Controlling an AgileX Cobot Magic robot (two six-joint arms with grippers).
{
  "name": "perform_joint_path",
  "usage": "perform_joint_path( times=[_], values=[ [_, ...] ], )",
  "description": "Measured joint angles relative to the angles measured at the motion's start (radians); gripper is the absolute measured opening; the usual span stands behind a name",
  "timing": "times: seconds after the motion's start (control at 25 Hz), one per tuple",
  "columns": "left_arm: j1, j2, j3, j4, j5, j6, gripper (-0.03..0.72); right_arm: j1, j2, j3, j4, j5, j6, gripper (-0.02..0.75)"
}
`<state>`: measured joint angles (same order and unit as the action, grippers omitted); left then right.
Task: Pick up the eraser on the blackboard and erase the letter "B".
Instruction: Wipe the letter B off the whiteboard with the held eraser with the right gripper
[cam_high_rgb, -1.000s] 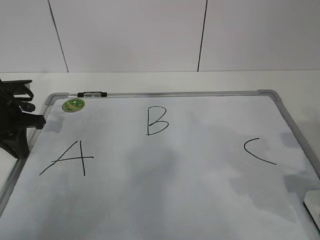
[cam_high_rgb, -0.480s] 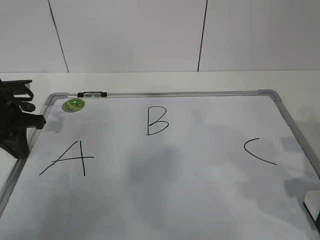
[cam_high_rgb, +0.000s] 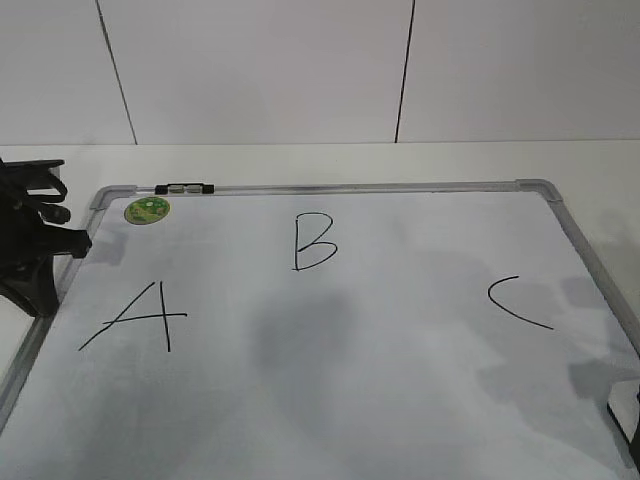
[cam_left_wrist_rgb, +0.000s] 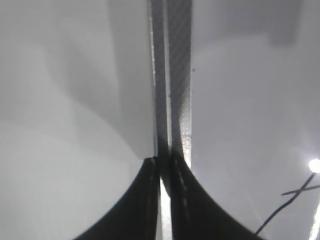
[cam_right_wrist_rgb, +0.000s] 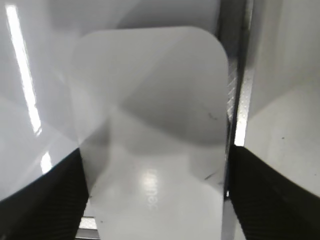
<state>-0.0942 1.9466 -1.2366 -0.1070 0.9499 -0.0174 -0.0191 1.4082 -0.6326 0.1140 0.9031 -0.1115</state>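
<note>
At the board's right edge: we are straddling the eraser (cam_right_wrist_rgb: 150, 135) with the right gripper (cam_right_wrist_rgb: 152, 200), jaws spread wide.
Left gripper (cam_left_wrist_rgb: 165, 200): we are keeping it closed, empty, over the blackboard (cam_high_rgb: 400, 400) frame.
Letter "B" (cam_high_rgb: 313, 242): unerased.

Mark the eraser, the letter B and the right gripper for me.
eraser (cam_right_wrist_rgb: 150, 130): right wrist view, middle of its white top.
letter "B" (cam_high_rgb: 313, 241): exterior view, where its two loops meet.
right gripper (cam_right_wrist_rgb: 152, 192): right wrist view, midway between its open fingers.

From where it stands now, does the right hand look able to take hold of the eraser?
Probably yes. In the right wrist view the right hand is open, its fingers standing on either side of the eraser.
</note>
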Motion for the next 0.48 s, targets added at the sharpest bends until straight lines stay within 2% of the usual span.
perform_joint_path(
  times=[0.12, 0.32, 0.48],
  values=[
    [0.0, 0.0, 0.0, 0.0, 0.0, 0.0, 0.019, 0.0, 0.0, 0.0, 0.0, 0.002, 0.0, 0.652],
    [0.0, 0.0, 0.0, 0.0, 0.0, 0.0, 0.018, 0.0, 0.0, -0.002, 0.004, 0.004, 0.0, 0.58],
    [0.0, 0.0, 0.0, 0.0, 0.0, 0.0, 0.018, 0.0, 0.0, -0.004, 0.008, 0.013, 0.0, 0.571]
  ],
)
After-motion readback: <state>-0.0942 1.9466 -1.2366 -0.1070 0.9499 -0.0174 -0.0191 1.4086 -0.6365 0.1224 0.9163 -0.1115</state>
